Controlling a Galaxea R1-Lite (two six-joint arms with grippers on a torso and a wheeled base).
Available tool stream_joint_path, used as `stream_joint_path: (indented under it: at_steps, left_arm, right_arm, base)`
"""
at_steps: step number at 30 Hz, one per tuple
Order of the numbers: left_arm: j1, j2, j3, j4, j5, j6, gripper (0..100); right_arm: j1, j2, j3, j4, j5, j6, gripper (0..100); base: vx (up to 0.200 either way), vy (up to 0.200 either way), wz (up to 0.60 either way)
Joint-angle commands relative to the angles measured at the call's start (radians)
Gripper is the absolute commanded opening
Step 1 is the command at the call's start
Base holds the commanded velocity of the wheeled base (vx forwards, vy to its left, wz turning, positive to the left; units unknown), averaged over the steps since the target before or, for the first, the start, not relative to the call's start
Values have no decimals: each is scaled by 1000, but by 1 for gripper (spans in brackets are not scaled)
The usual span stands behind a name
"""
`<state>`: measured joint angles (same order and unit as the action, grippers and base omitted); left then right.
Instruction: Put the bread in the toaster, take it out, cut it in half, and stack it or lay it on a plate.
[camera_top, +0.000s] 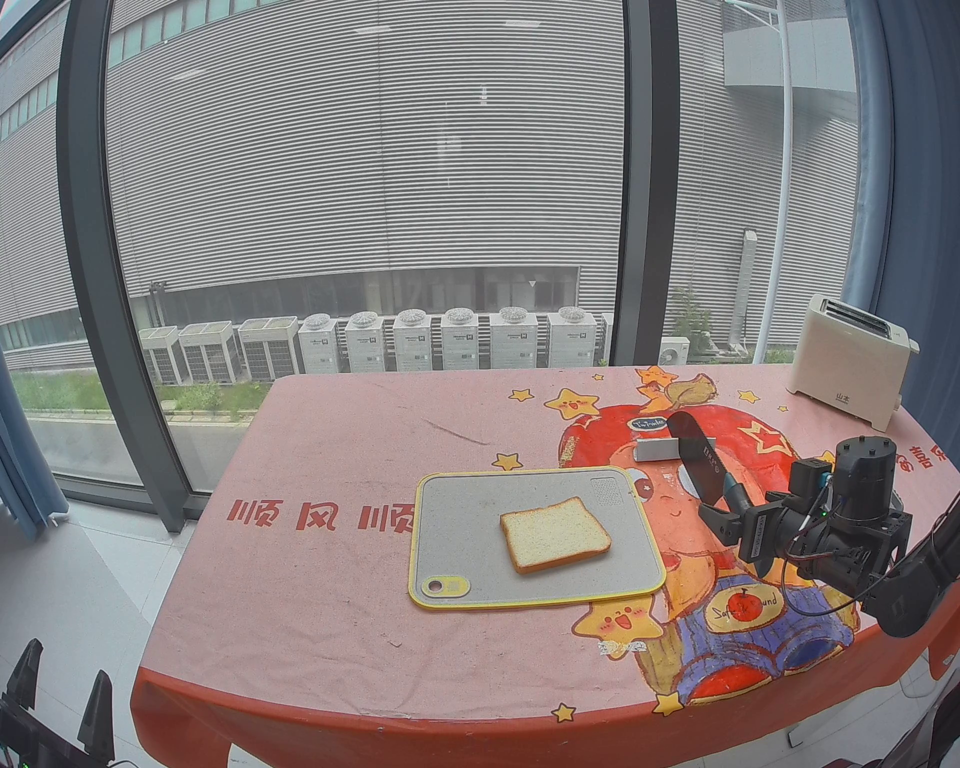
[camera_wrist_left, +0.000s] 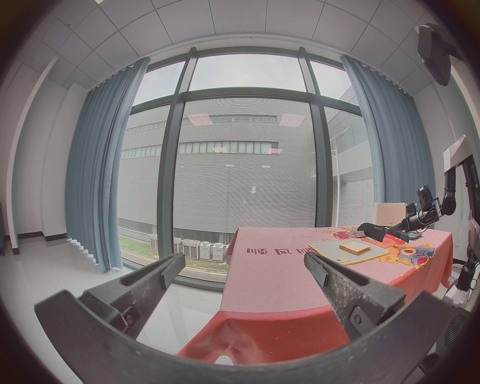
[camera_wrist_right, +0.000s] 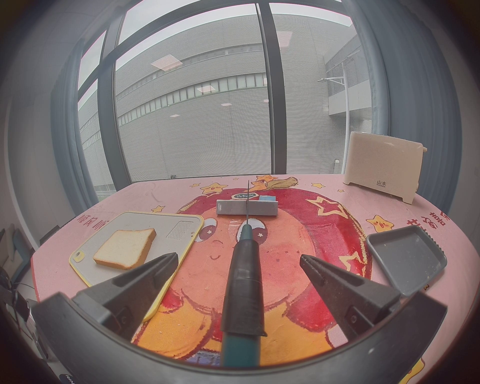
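The bread (camera_top: 555, 533) is lying flat near the middle of the cutting board (camera_top: 460, 530), in one piece, so my read is we're at the cutting step. The knife (camera_top: 697, 455) is off to the robot's right of the board. Its blade is on edge and, as far as I can tell, sits in the slot of the little grey holder (camera_wrist_right: 230, 207).

The right claw (camera_wrist_right: 237, 260) is wide open with a finger on each side of the knife handle and a clear gap on both sides, so it isn't pinching anything yet.

What I'd worry about:
- If the claw closes off-centre, one finger hits the handle first and twists the blade in the slot.
- If it lifts at an angle, the blade could snag and drag the holder across the table (camera_top: 330, 590).
- A loose or crooked grip means a slanted cut, or the knife rolling once it presses down.
- Nothing is pinning the bread. The left claw (camera_wrist_left: 242, 260) is open too and hangs low, well off the near left corner of the table, so the slice may skid or squash under the blade.
- The dark tray (camera_wrist_right: 407, 255) is close by the right arm, so a wide swing could clip it.

The toaster (camera_top: 850, 362) is well apart at the far right corner, no issue there.
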<state>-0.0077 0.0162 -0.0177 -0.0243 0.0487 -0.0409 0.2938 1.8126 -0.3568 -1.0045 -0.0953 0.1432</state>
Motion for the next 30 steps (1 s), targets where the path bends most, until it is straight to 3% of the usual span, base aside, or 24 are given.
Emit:
stream_joint_path:
  at_steps: [1, 9, 10, 30]
  left_arm:
    - [0, -10, 15, 0, 0, -1, 100]
    - [0, -10, 15, 0, 0, -1, 100]
    - [0, -10, 15, 0, 0, -1, 100]
    - [0, -10, 15, 0, 0, -1, 100]
  right_arm:
    - [1, 13, 1, -2, 0, -1, 100]
    - [2, 24, -2, -2, -1, -1, 100]
    - [2, 25, -2, -2, 0, -1, 0]
    - [-1, 17, -17, -6, -1, -1, 0]
  base:
    - [0, 0, 0]
    - [0, 0, 0]
    - [0, 0, 0]
    - [0, 0, 0]
